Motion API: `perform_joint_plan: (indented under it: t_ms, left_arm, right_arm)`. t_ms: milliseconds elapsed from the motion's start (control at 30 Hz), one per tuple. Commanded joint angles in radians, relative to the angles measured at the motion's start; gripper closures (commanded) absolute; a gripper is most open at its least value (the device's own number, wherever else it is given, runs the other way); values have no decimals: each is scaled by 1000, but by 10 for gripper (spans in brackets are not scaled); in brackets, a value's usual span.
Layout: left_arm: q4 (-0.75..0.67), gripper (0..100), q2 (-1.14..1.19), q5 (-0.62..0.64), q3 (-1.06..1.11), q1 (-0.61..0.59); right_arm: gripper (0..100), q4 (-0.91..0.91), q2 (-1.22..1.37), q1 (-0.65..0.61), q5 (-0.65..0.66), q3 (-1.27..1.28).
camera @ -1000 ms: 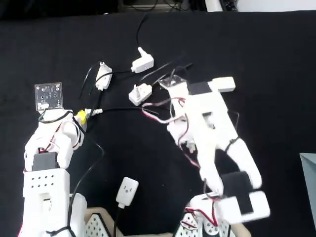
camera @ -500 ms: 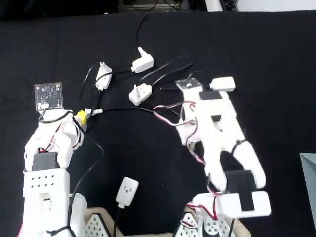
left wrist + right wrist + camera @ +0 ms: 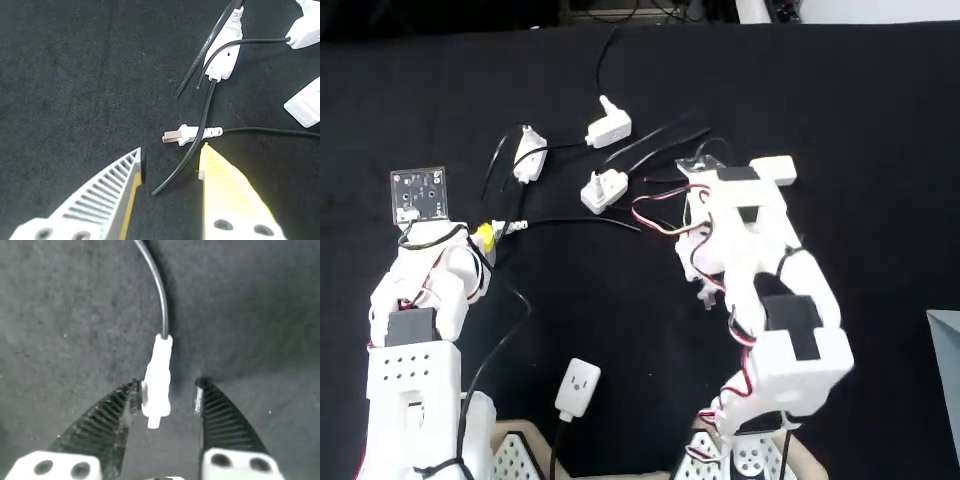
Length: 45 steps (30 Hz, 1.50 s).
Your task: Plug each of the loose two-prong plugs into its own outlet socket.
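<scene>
A white two-prong plug (image 3: 192, 135) lies flat on the black cloth just beyond my left gripper (image 3: 170, 150), which is open with a white finger and a yellow finger (image 3: 222, 190). From above, this plug (image 3: 506, 227) sits right by the left gripper (image 3: 485, 238). My right gripper (image 3: 166, 386) is open and low over another white plug (image 3: 157, 385), which lies between its dark fingers, close against one of them. Seen from above, the right gripper (image 3: 698, 170) points steeply down. White outlet sockets (image 3: 529, 155) (image 3: 608, 125) (image 3: 603, 188) lie at the back, and another outlet socket (image 3: 578, 385) lies near the front.
A small clear square board (image 3: 420, 195) lies at the left. Black cables (image 3: 570, 222) cross the cloth between the arms and loop around the sockets. Red and white wires (image 3: 655, 212) hang off the right arm. A grey corner (image 3: 945, 350) shows at the right edge.
The right arm has lowered its gripper over a plug, and has barely shifted sideways. The left arm and the plugs and sockets have not moved.
</scene>
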Motion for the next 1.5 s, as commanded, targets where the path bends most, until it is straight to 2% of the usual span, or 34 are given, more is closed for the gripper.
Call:
perform_joint_plan:
  t_ms: [0, 267, 333, 433, 567, 833, 1000, 1100, 1367, 1467]
  left_arm:
    - [-21, 807, -6, -9, -7, -1]
    - [-21, 806, -6, -9, -7, -1]
    - [-21, 806, -6, -9, -7, -1]
    - [-21, 806, -6, -9, -7, -1]
    - [-21, 806, -6, -9, -7, -1]
    - [-21, 806, -6, -9, -7, -1]
    - [-21, 807, -6, -9, -7, -1]
    - [-21, 807, -6, -9, -7, -1]
    - [-21, 809, -6, -3, -15, 2]
    - [-51, 809, -6, -2, -8, 58]
  right_arm:
    - [822, -2, 27, 15, -12, -54]
    - [825, 0, 41, -3, -40, -53]
    - [868, 0, 41, -2, -37, -54]
    - [985, 0, 38, -2, -32, -56]
    - [987, 8, 7, -2, -31, -54]
    - [987, 115, -357, -2, -31, -51]
    - [987, 121, -610, -5, -31, -33]
    - [987, 107, -746, -63, -31, 15]
    - [987, -135, -1113, -255, -31, 266]
    - [987, -293, -1228, -295, -31, 406]
